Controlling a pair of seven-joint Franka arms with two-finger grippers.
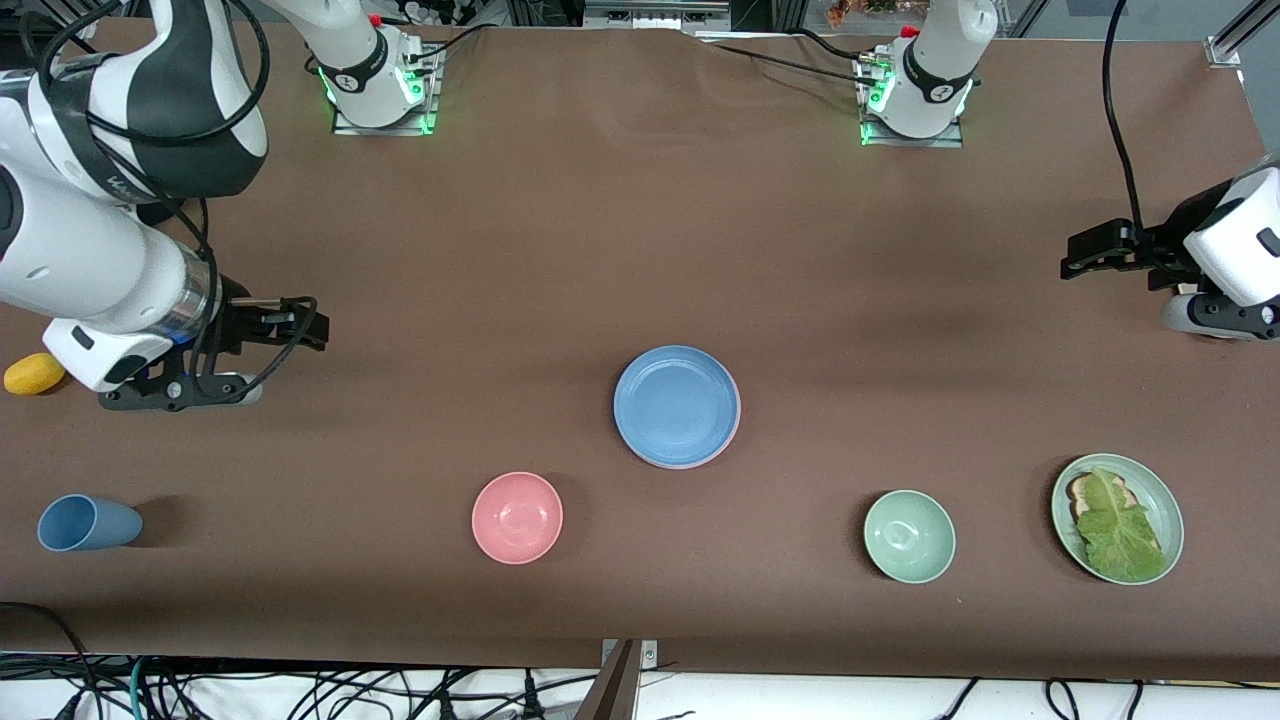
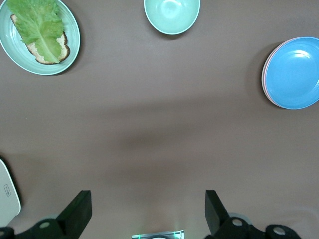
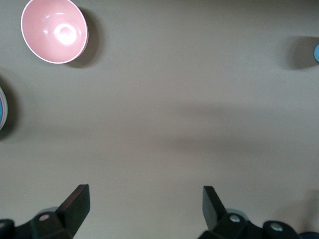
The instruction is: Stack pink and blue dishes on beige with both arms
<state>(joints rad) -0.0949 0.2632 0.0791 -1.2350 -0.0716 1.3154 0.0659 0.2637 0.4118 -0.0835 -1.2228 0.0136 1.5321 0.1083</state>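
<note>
the blue plate (image 1: 677,405) is lying topmost on a stack at mid tabletop (image 1: 640,250), a pink rim (image 2: 264,74) showing beneath; no beige is being seen. the left pincer (image 2: 148,211) and right pincer (image 3: 146,209) are hanging released over bare ends, at 3 and 9 o'clock of the stack. stacking is judged finished; nothing further is being called for.

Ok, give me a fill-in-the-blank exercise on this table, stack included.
1. The top plate of the stack is ___.
2. Under the blue plate's edge shows a ___ rim.
3. The green plate holds bread and ___.
4. The left end effector and the right end effector are both ___.

Missing words: blue; pink; lettuce; open
</note>
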